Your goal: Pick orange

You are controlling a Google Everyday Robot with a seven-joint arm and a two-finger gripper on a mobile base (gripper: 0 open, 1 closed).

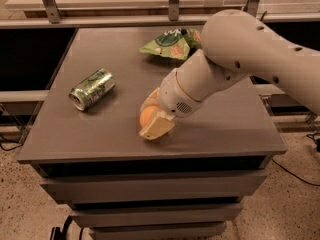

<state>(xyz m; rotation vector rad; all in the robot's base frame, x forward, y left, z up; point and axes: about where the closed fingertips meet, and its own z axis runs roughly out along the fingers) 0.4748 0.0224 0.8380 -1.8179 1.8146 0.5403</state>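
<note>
The orange point(147, 117) sits on the grey table point(100, 134) near its front middle. My gripper point(146, 119) reaches down from the right on the white arm point(240, 54) and has the orange between its two cream fingers point(158, 126). One finger lies in front of the fruit and the other behind it, both against its skin. Only the left part of the orange shows, and it appears to rest on the tabletop.
A green can point(92, 89) lies on its side at the left of the table. A green snack bag point(170, 43) lies at the back middle, partly behind the arm. Drawers sit under the table's front edge point(150, 161).
</note>
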